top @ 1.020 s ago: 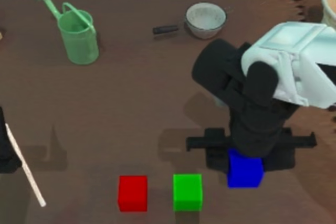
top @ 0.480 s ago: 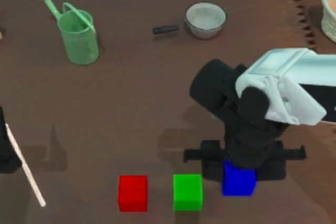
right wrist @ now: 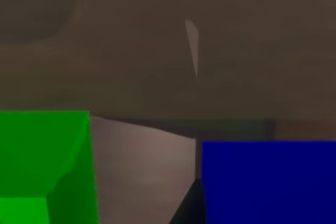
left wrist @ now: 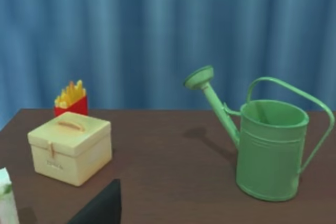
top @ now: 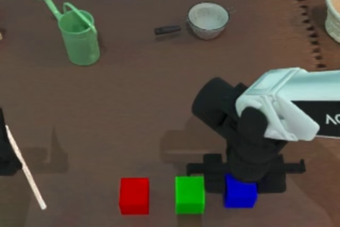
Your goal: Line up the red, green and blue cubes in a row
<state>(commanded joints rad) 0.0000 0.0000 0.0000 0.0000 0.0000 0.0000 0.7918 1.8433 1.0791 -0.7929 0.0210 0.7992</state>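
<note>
Near the table's front edge the red cube [top: 134,195] and green cube [top: 189,194] sit side by side with a gap between them. Just right of the green one is the blue cube [top: 240,195], with my right gripper [top: 241,183] shut on it from above and hiding its far part. In the right wrist view the blue cube [right wrist: 268,182] fills the near corner, a dark finger [right wrist: 188,208] lies against its side, and the green cube [right wrist: 42,166] is a short gap away. Whether the blue cube rests on the table is unclear. My left gripper [top: 5,155] is parked at the left edge, open.
A pale green watering can [top: 79,35] stands at the back left, a white bowl [top: 208,19] with a dark-handled tool [top: 167,29] at the back middle. A pale rim [top: 333,6] shows at the back right. A cream box [left wrist: 70,147] and fries carton [left wrist: 71,99] appear in the left wrist view.
My right gripper has carried the blue cube left and toward the front edge, bringing it closer to the green cube and nearly level with it. The left arm has stayed still.
</note>
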